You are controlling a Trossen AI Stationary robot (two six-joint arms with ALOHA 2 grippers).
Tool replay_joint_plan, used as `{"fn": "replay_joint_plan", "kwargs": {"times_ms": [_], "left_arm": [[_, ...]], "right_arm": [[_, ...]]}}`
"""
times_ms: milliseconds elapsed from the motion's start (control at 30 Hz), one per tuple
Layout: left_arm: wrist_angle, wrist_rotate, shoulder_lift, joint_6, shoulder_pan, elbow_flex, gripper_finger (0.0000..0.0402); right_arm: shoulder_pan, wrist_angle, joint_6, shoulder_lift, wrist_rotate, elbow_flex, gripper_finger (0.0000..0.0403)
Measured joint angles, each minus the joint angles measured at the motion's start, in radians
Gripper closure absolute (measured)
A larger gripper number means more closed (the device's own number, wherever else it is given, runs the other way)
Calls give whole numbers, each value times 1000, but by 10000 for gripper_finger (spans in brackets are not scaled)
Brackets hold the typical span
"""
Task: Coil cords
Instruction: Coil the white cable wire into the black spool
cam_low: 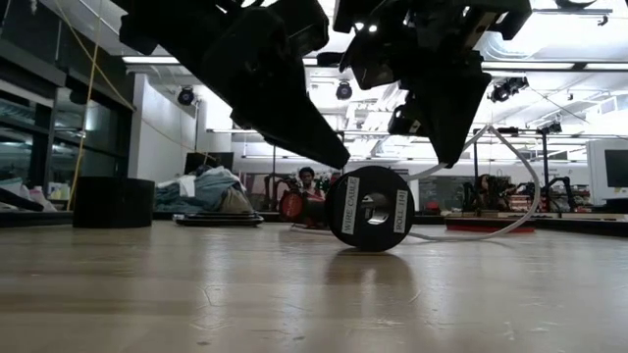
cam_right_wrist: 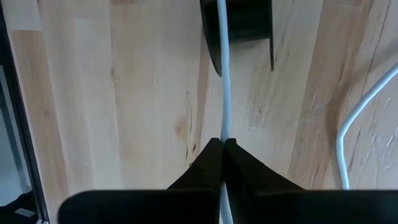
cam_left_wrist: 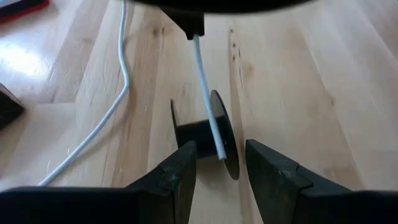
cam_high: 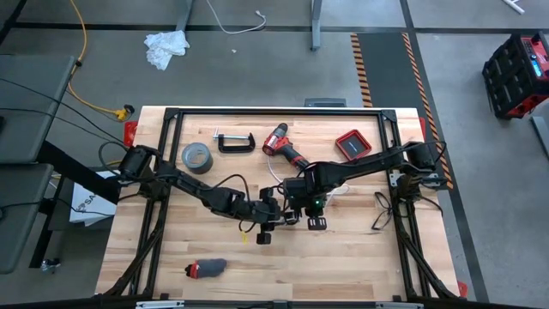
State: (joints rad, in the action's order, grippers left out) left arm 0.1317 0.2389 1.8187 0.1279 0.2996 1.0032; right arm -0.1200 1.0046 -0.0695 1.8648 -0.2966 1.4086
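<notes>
left gripper [cam_left_wrist: 219,171]: fingers parted, holding nothing — the black spool [cam_left_wrist: 208,134] stands on edge just ahead of its tips.
white cable [cam_right_wrist: 224,81]: runs from the right jaws across the spool's rim; the slack loops off behind over the table [cam_high: 360,249].
right gripper [cam_right_wrist: 222,144]: pinched shut on the cable, just short of the spool.
step: passing the cable's free end to the left gripper, none wound yet.
next: left closes on the cable's free end — right carries cable around the hub, keeping it taut.
writing: white labels on the spool face [cam_low: 371,208], one reading "WIRE CABLE".
</notes>
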Motion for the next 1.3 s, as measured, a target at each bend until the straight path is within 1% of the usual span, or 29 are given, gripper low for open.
{"fn": "replay_joint_plan", "kwargs": {"times_ms": [100, 367, 533, 700, 833, 1033, 1167, 1300], "left_arm": [[2, -22, 7, 1, 1, 0, 268], [1, -22, 8, 0, 4, 0, 268], [-4, 14, 13, 0, 6, 2, 268], [-29, 58, 46, 0, 8, 51, 268], [-77, 59, 68, 0, 8, 99, 268], [-93, 70, 70, 5, 8, 102, 268], [-105, 78, 78, 50, 9, 103, 268], [-105, 78, 87, 54, 9, 102, 268]], "right_arm": [[0, 0, 0, 0, 0, 0, 403], [0, 0, -1, 0, -1, 0, 403], [0, 0, -1, 0, -1, 0, 403], [0, 0, -8, 0, -1, 0, 403], [0, 0, -9, 0, -2, 0, 403], [0, -3, -19, 0, -2, 0, 403], [0, -4, -19, 0, -2, 0, 403], [0, -5, -19, 0, -2, 0, 403]]}}
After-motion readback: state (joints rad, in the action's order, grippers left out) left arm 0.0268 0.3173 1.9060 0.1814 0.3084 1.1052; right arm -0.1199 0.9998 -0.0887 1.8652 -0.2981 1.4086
